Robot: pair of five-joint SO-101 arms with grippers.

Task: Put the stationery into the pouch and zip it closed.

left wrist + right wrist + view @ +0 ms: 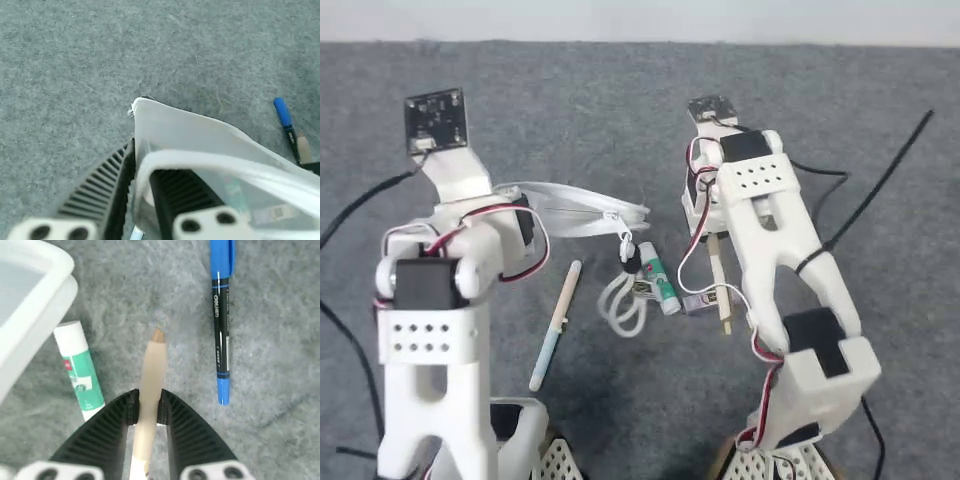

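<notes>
A white-and-green glue stick [658, 278] lies on the grey felt-like table cover [570, 110]. Beyond it and to the left, a translucent white plastic pouch [582, 212] juts from the front of the left arm [440, 300]. A looped white cord [625, 300] lies just left of the stick, and a slim blue-and-cream pen [555, 325] farther left. To its right, a pale wooden pencil [724, 290] shows beneath the right arm [780, 230], with a small lilac block [698, 302] between.

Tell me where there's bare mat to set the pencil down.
Bare mat runs along the far side, beyond the pouch, and there's a smaller patch on the near side of the glue stick. The middle is crowded: pen, cord, glue stick and the held pencil sit close together.
</notes>
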